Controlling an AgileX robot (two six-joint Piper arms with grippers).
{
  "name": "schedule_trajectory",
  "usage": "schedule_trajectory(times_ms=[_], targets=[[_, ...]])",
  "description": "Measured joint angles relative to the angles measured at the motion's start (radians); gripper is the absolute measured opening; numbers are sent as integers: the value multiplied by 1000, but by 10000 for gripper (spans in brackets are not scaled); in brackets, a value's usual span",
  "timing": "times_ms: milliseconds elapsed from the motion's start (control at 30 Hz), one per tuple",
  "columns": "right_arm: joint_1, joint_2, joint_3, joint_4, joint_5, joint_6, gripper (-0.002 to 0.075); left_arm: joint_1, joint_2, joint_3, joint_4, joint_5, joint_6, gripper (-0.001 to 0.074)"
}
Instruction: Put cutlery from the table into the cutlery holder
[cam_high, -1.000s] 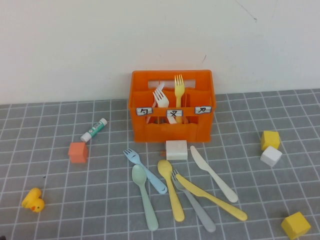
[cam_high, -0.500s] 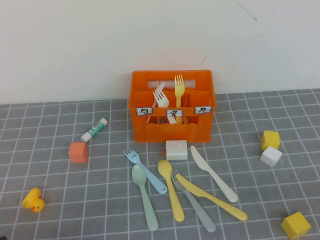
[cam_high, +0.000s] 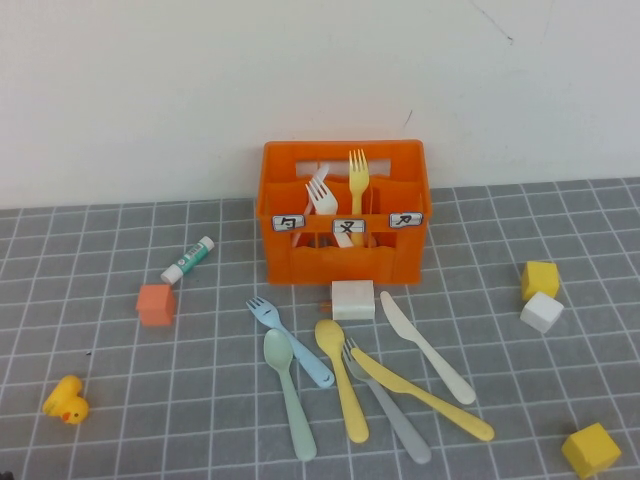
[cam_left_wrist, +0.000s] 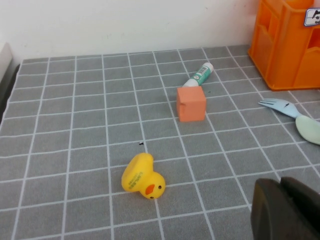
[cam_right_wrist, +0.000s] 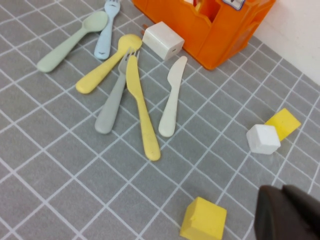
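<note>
Left hand (cam_left_wrist: 285, 210), right hand (cam_right_wrist: 287, 212), both cropped, closed

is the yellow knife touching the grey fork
Touching. The right wrist view shows the yellow knife lying across the grey fork near its tines, no gap between them.

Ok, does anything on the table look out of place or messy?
Yes. The yellow knife lies across the grey fork. A rubber duck lies tipped on its side. Left gripper and right gripper hang shut, clear of everything.

Both arms outside the high view, cutlery holder (cam_left_wrist: 287, 45) cropped in left wrist view, label symbols unreadable
</note>
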Motion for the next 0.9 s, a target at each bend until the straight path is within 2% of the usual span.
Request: schedule_trajectory(times_ms=[133,300,533,633,767,900], targets=[[-8,-65,41,0,-4,2,0,0,0,0,0,0,0,0],[-102,-229,157,-41,-43,2,0,0,0,0,-4,0,-7,0],[-286,-341,327,-66,-339,2,0,0,0,0,-4,1,-16,0],[-337,-343,336,-69,-347,2,0,0,0,0,-4,1,-17,0],[-360,-343,336,-70,-322,17,0,0,0,0,-4,1,-17,0],[-360,-343,336,-127,-281,132,0,0,0,0,-4,1,-21,0]])
